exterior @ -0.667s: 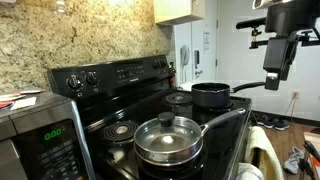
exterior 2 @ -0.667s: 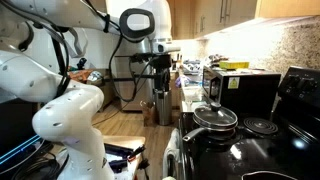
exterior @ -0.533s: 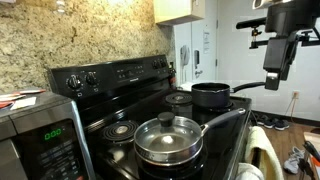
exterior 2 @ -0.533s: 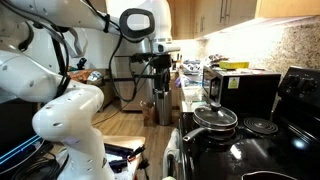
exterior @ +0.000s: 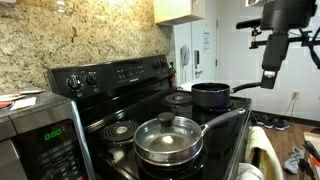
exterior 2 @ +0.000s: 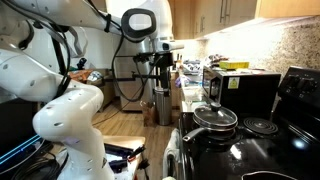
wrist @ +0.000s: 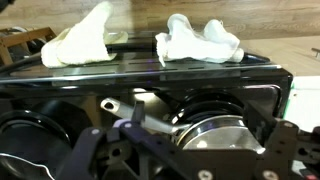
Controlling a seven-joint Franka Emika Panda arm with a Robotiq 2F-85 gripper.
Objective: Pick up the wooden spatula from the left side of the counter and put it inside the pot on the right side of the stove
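Pot (exterior: 212,95) — lower than tool (exterior: 267,85), well apart; tool's grip state — open.

We see small black pot (exterior: 210,96) upright on far coil burner of black stove (exterior: 118,72), long handle jutting past stove edge; empty inside, as far as we can tell.

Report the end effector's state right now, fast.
End effector: open. Its fingers are spread wide in the wrist view; no held object is visible.
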